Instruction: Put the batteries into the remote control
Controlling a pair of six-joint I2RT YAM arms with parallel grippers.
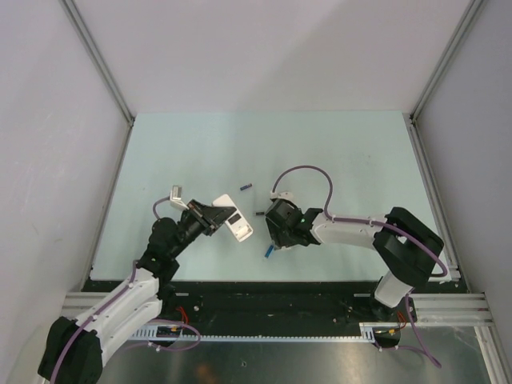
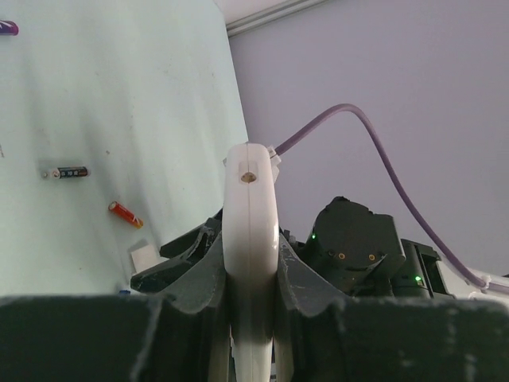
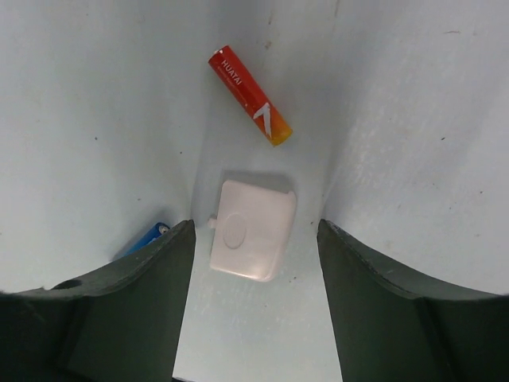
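Observation:
My left gripper is shut on the white remote control, held off the table and seen edge-on in the left wrist view. My right gripper hangs open just above the table, its fingers either side of a small white battery cover without touching it. A red battery lies just beyond the cover. A blue battery peeks out beside the left finger. A dark grey battery and a purple battery lie farther off on the table.
The pale green table is walled by grey panels with metal posts at the far corners. The right arm's purple cable loops above its wrist. The two grippers are close together near the table's front middle.

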